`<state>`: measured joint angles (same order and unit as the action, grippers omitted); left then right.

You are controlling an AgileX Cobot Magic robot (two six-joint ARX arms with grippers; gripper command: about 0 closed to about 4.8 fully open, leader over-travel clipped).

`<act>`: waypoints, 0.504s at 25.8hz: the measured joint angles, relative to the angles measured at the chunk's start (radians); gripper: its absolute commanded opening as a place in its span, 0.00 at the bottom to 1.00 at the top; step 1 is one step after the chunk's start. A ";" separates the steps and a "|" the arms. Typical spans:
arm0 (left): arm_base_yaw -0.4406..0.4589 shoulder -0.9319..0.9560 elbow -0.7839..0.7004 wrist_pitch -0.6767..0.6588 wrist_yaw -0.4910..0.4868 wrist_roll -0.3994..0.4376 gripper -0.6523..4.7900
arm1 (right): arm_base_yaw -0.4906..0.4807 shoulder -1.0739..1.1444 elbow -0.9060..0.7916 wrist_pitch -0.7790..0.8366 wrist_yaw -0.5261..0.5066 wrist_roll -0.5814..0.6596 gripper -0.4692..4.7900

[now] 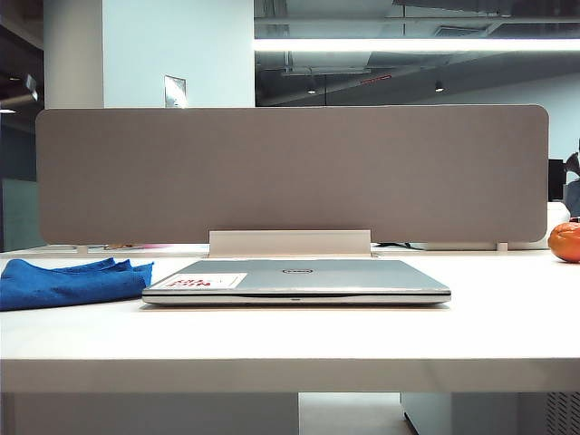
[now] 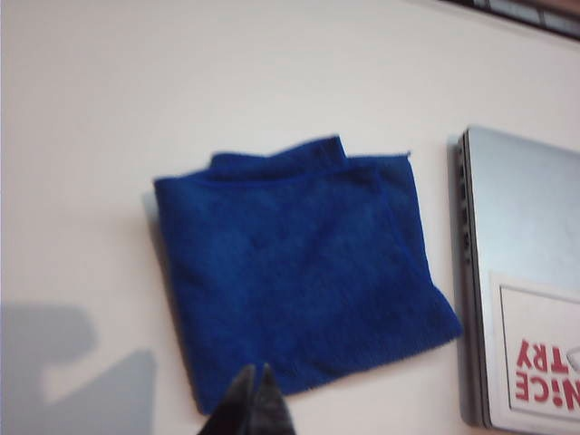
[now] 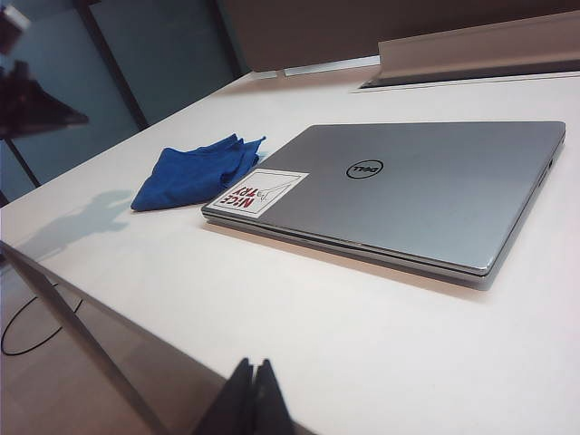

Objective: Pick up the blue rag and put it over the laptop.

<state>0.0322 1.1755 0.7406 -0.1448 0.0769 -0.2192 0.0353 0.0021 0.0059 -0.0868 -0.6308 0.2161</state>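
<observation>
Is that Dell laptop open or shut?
Shut. The Dell laptop lies flat on the white table, lid down, with logo and sticker facing up; no screen or keyboard shows.

A white table (image 1: 299, 340) is carrying everything here. The laptop (image 1: 296, 281) is lying closed and flat near its middle, lid up, while the blue rag (image 1: 72, 281) is sitting folded just beside the laptop's left edge, seemingly not touching it. An orange round thing (image 1: 565, 242) is resting at the far right
</observation>
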 measured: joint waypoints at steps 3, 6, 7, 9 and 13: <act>0.000 0.085 0.002 0.032 0.034 -0.053 0.25 | 0.000 0.000 0.000 0.000 0.000 0.000 0.08; 0.000 0.143 0.002 0.029 0.036 -0.079 0.48 | 0.000 0.000 0.000 0.000 0.000 0.000 0.08; 0.000 0.156 0.002 0.029 0.037 -0.084 0.52 | 0.000 0.000 0.000 0.000 0.000 0.000 0.08; 0.000 0.198 0.002 0.031 0.039 -0.090 0.52 | 0.000 0.000 0.000 0.000 0.000 0.000 0.08; 0.000 0.254 0.002 0.083 0.040 -0.093 0.52 | 0.000 0.000 0.000 0.000 0.000 0.000 0.08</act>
<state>0.0326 1.4296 0.7429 -0.0620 0.1165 -0.3119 0.0353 0.0021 0.0059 -0.0872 -0.6304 0.2161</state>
